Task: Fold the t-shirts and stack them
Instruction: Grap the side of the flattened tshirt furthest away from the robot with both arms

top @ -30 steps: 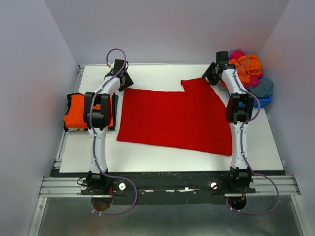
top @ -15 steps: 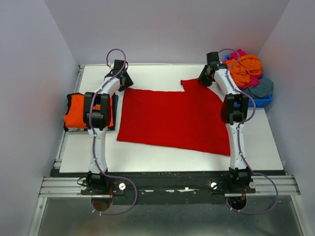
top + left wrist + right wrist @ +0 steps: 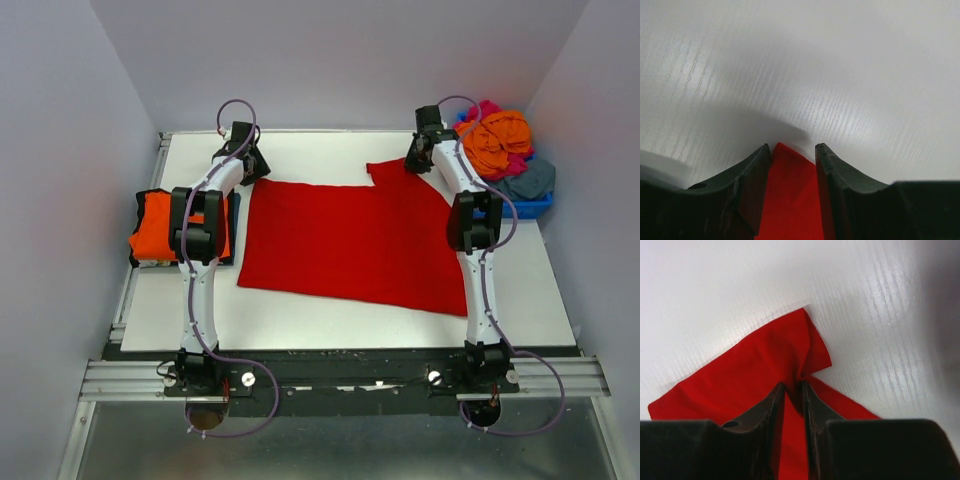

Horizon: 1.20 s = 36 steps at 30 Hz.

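A bright red t-shirt (image 3: 350, 240) lies spread flat across the white table (image 3: 330, 145). My left gripper (image 3: 252, 166) is at its far left corner. In the left wrist view that corner (image 3: 790, 200) lies flat between the fingers of the left gripper (image 3: 792, 146), which stand apart on either side of it. My right gripper (image 3: 416, 160) is at the far right sleeve. In the right wrist view the right gripper (image 3: 792, 385) has its fingers nearly together, and the red cloth (image 3: 755, 370) is puckered up between them.
A folded orange t-shirt (image 3: 155, 225) sits on a black one (image 3: 232, 235) at the table's left edge. At the far right a blue bin (image 3: 537, 206) holds a loose heap of orange (image 3: 500, 135), magenta (image 3: 484, 108) and grey-blue (image 3: 535, 178) t-shirts.
The right gripper has shifted only slightly at the red sleeve and its fingers have closed on the cloth. The left gripper's fingers have narrowed slightly; that arm has stayed put.
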{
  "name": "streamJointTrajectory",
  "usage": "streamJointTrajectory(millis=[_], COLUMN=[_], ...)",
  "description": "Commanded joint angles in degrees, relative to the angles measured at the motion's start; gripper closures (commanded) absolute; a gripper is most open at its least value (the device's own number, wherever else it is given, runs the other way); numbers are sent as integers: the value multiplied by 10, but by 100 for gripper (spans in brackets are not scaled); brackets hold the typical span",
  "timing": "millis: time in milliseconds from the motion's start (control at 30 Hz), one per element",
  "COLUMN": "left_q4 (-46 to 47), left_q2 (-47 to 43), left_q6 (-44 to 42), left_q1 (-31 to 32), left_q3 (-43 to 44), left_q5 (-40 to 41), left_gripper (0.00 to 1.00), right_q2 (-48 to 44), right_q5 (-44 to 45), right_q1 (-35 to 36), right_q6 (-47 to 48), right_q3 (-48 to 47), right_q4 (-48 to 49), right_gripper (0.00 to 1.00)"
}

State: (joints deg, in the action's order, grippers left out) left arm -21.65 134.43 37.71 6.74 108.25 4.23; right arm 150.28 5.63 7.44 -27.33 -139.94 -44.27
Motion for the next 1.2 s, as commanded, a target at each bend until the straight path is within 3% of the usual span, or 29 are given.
streamJointTrajectory(millis=[0,200,433,767,1000,1167], left_q4=[-51,-73,-81,-67,-43,3], left_q2=[22,29,25,18,-18,-64], left_q6=[-1,-2,-6,-24,-43,-52], left_q1=[0,1,0,1,5,12], left_q3=[9,21,12,14,7,-50], left_q5=[0,9,21,14,28,53], left_gripper=[47,47,61,100,100,100], right_q2=[-32,-31,-51,-75,-102,-141], right_q5=[25,9,14,13,12,6], right_q1=[-2,-9,-13,-17,-20,-21], right_q6=[23,18,28,43,52,54], right_q3=[0,4,26,46,63,113], right_q4=[24,32,52,70,76,92], right_gripper=[72,99,99,99,99,99])
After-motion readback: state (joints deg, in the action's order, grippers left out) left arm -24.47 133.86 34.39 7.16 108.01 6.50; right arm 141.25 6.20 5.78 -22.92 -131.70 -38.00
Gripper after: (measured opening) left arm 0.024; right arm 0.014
